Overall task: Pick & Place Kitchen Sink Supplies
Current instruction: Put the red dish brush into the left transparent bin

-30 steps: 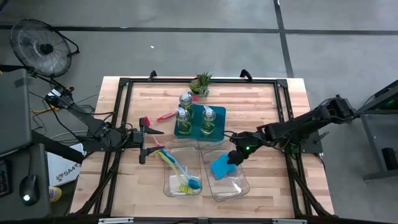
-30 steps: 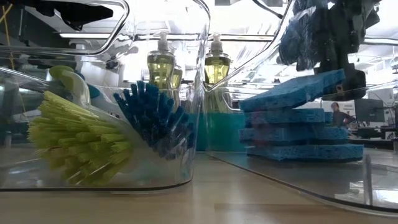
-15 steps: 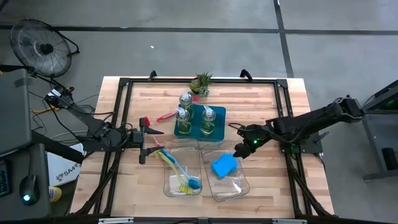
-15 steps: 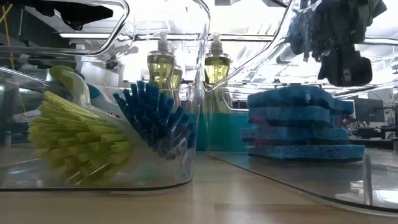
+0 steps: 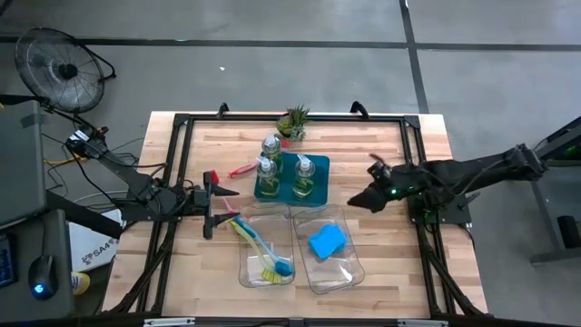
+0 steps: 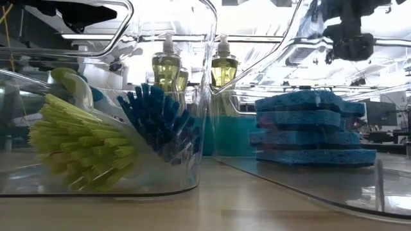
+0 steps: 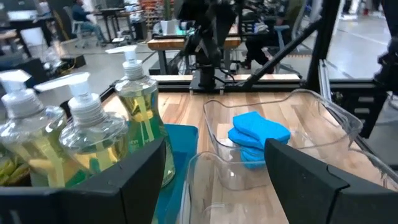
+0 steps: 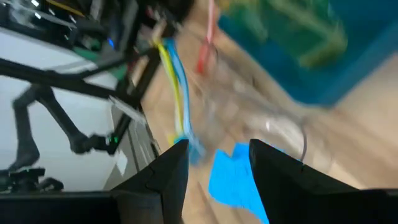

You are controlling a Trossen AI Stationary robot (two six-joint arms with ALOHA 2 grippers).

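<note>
Seemingly a sponge placement is just done: nearest the low camera, the stack of blue sponges (image 6: 313,128) lies in the right-hand clear bin (image 5: 352,269), and the yellow-green brush (image 6: 80,147) and blue brush (image 6: 164,122) lie in the left-hand bin (image 5: 245,272). Beyond them, the soap bottles (image 5: 281,168) stand on the teal tray (image 5: 323,163). A red-pink brush (image 5: 241,169) lies on the table (image 5: 381,145) beside the tray, near the potted plant (image 5: 292,122); it looks like one of the last items unplaced.

The right gripper (image 5: 366,201) hangs just beside the sponge bin, fingers parted and empty, though its wrist picture is blurred. The left gripper (image 5: 215,205) waits at the table's left side, fingers spread, holding nothing.

The next move probably calls for a low, narrow pinch on the thin handle lying flat.
</note>
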